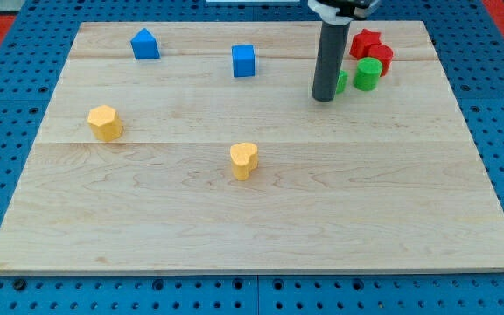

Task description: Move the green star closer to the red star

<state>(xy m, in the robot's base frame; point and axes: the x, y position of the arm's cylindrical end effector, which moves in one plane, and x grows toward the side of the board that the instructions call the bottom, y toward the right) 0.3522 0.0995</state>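
The wooden board (261,219) is lying on a blue perforated table (7,52), with wide free room in its lower half. My tip (323,99) is standing upright, holding nothing, touching the green star (341,81), mostly hidden behind it. The green cylinder (367,74) and red star (366,42) are sitting just beside, near the top edge.

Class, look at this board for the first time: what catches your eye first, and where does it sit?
The dark rod comes down near the view's top right, my tip on the wooden board. Beside it cluster a red star, another red block, a green cylinder and a mostly hidden green block.
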